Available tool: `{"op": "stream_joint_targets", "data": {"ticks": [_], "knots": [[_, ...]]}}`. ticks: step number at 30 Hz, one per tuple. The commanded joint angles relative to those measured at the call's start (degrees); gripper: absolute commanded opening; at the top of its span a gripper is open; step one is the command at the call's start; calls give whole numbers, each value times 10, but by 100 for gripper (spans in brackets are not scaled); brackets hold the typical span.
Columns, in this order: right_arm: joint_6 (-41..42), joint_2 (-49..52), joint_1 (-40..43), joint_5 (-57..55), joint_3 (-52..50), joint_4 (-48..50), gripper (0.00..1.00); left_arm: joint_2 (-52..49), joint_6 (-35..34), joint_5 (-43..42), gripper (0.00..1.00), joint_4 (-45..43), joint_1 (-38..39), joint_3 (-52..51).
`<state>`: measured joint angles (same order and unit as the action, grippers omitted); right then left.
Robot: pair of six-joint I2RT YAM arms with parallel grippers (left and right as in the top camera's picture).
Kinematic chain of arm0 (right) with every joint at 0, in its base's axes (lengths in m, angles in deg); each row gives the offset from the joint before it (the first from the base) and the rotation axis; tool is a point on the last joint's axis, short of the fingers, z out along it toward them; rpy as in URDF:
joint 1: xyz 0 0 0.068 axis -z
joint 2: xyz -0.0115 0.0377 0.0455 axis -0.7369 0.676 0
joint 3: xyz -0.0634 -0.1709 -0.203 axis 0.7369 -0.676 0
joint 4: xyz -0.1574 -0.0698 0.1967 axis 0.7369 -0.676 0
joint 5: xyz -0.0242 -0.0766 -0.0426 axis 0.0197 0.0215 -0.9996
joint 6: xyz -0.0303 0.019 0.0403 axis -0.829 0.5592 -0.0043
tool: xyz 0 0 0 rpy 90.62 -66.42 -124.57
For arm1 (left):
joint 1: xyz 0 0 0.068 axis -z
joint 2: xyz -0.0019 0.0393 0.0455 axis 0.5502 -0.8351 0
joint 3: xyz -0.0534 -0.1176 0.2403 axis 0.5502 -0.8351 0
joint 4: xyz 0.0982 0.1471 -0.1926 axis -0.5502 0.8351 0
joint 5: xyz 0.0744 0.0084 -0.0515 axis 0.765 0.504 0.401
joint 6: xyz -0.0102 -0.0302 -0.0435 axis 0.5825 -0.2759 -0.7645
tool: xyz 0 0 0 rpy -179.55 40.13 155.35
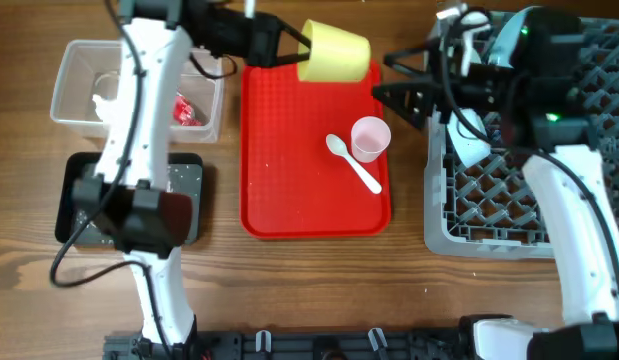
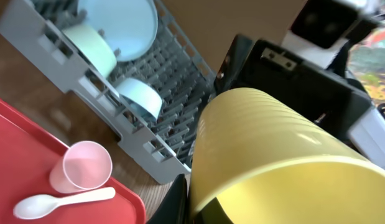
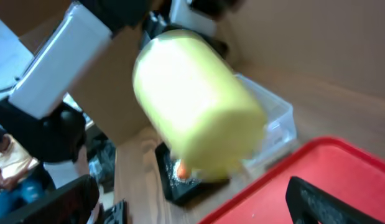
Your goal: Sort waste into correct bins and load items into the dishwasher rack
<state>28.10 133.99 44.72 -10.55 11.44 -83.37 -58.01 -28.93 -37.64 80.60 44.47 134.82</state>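
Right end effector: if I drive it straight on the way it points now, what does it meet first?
Most likely the yellow cup, held by the left end effector: it fills the centre of the right wrist view. Depth from the right end effector is unclear.

Two cups (image 1: pixel 335 52) — one spoon (image 1: pixel 352 163)

The yellow cup (image 1: pixel 335 52) hangs on its side left of the rack (image 1: pixel 479 215). The pink cup (image 1: pixel 370 138) stands upright, also left of the rack, with the spoon (image 1: pixel 353 163) beside it. The plate (image 2: pixel 120 22) and two bowls (image 2: pixel 92 48) stand inside. The tub (image 1: pixel 69 60) and black tray (image 1: pixel 73 175) lie far left.
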Motion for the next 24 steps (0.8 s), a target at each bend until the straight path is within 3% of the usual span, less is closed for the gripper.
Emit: {"op": "stream_joint_targets", "data": {"ticks": [1, 17, 24], "knots": [[83, 36, -7, 10, 1, 64, 99, -19, 16, -14, 4, -2, 30, 0], [101, 97, -42, 8, 1, 99, 86, -19, 15, 15, 4, -30, 54, 0], [105, 97, -42, 12, 1, 98, 69, -19, 11, 15, 4, -47, 54, 0]]}}
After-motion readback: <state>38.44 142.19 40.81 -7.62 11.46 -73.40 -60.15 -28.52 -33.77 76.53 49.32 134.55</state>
